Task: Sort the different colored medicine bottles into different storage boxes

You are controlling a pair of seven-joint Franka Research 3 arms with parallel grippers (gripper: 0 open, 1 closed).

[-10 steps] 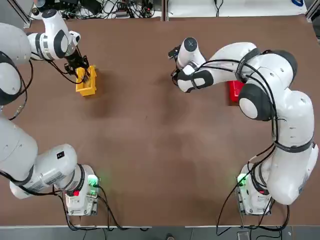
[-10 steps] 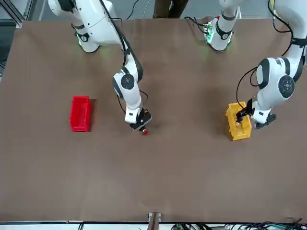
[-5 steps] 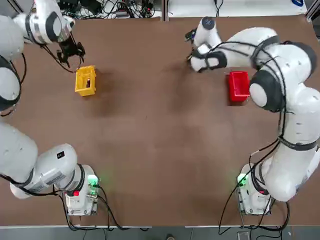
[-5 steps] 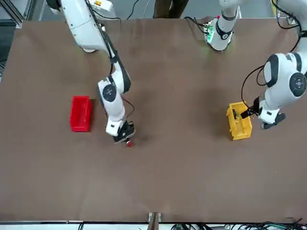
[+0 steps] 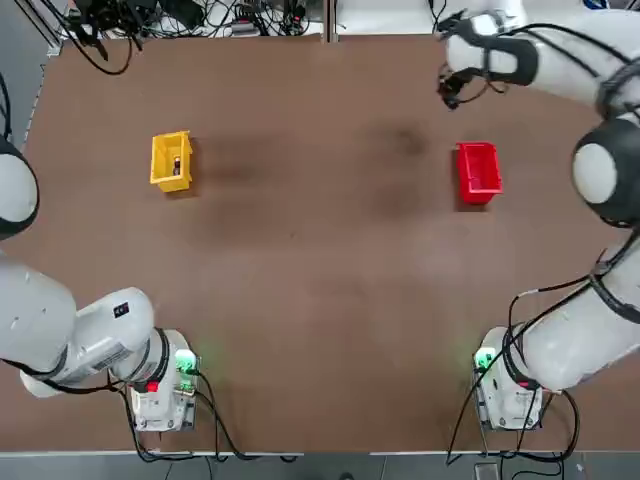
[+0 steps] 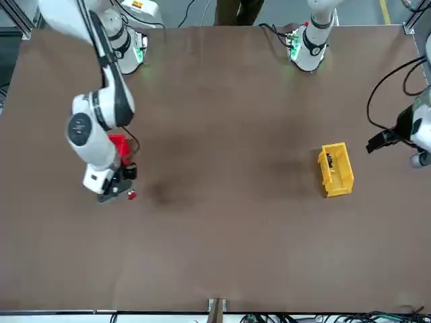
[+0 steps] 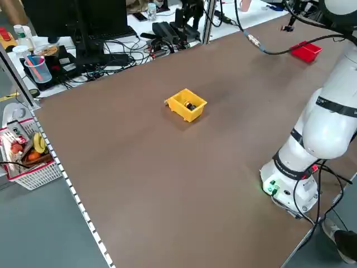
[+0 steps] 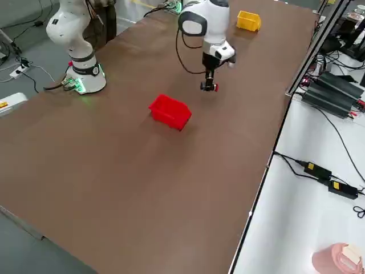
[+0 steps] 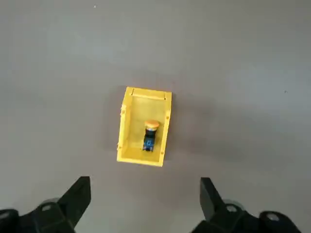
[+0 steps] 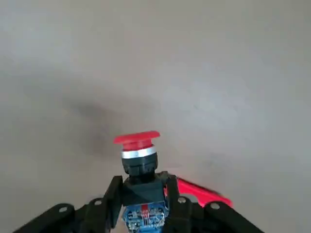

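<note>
The yellow storage box (image 5: 171, 161) stands at the far left of the table, and the orange-capped medicine bottle (image 9: 149, 135) lies inside it. High over that box, my left gripper (image 9: 143, 199) hangs open with nothing between its fingers; the front view shows it (image 6: 378, 142) out past the box's outer side. The red storage box (image 5: 477, 172) stands at the far right. My right gripper (image 10: 142, 194) is shut on the red-capped medicine bottle (image 10: 138, 154), held cap down above the table just beyond the red box's far side (image 8: 208, 85).
Both arm bases (image 5: 165, 385) (image 5: 505, 390) sit at the near edge. Cables and power units (image 7: 167, 30) crowd the bench beyond the far edge. On the robot's left, a wire basket (image 7: 28, 162) stands off the table.
The left gripper opened, left the orange-capped bottle in the yellow box and pulled up and away. The right gripper carried the red-capped bottle from mid-table toward the red box.
</note>
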